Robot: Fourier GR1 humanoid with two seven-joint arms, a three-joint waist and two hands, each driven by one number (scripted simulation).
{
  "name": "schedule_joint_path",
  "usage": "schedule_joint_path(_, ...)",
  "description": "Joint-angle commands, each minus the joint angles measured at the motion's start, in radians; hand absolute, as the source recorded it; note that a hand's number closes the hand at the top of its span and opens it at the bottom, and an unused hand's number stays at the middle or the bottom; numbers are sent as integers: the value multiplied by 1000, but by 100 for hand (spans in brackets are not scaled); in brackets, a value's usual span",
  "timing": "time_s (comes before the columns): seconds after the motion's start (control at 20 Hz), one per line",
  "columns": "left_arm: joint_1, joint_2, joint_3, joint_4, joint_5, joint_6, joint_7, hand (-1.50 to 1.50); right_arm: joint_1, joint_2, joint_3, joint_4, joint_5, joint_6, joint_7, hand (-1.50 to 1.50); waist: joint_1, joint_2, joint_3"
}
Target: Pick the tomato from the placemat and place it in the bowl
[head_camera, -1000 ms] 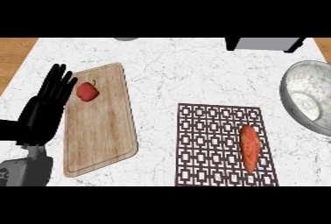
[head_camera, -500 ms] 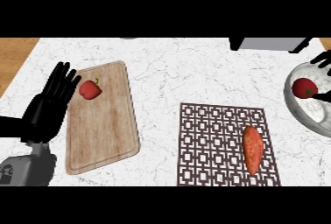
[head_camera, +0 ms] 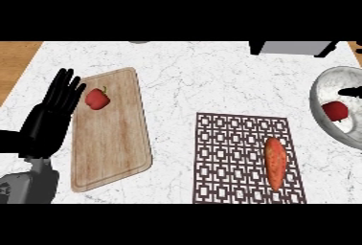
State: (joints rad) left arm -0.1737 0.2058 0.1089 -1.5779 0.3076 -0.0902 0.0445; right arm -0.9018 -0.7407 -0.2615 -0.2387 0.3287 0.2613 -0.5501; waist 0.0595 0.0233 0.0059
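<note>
The red tomato [head_camera: 336, 110] lies inside the metal bowl [head_camera: 320, 98] at the right edge. Only the tips of my right hand [head_camera: 351, 91] show, just above the tomato at the frame's right border; they look straight and do not touch it. The dark lattice placemat [head_camera: 240, 143] lies at lower centre, with an orange sweet potato [head_camera: 276, 162] on its right part. At the far left my left hand [head_camera: 51, 119] rests open, fingers up, beside the cutting board.
A wooden cutting board [head_camera: 113, 143] lies at the left with a red bell pepper [head_camera: 97, 98] near its top. A grey appliance [head_camera: 290, 47] stands at the back right. A wooden surface [head_camera: 16, 62] borders the counter's left edge.
The right hand came in over the bowl with the tomato, then let it go. The tomato now lies in the bowl and the hand has drawn back to the right edge. The left hand stayed put.
</note>
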Motion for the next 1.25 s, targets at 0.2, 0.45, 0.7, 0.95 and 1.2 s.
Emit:
schedule_joint_path(0.2,19,-7,-5,-30,-3,10,15,0,-22,-141,-163,101,-139,80,20,-150,1,2,0)
schedule_joint_path(0.45,5,-4,-3,-1,-24,6,-22,0,55,-257,-202,134,-171,166,-4,-150,-13,7,2)
schedule_joint_path(0.7,-3,-11,14,1,4,5,-13,0,143,-338,-211,152,-177,266,-37,-150,-18,8,4)
schedule_joint_path(0.95,23,-9,16,-14,7,1,-14,0,201,-379,-222,149,-186,337,-77,-150,-10,8,8)
schedule_joint_path(1.2,14,-6,11,-25,12,4,15,0,260,-411,-213,136,-178,393,-82,-150,-16,6,10)
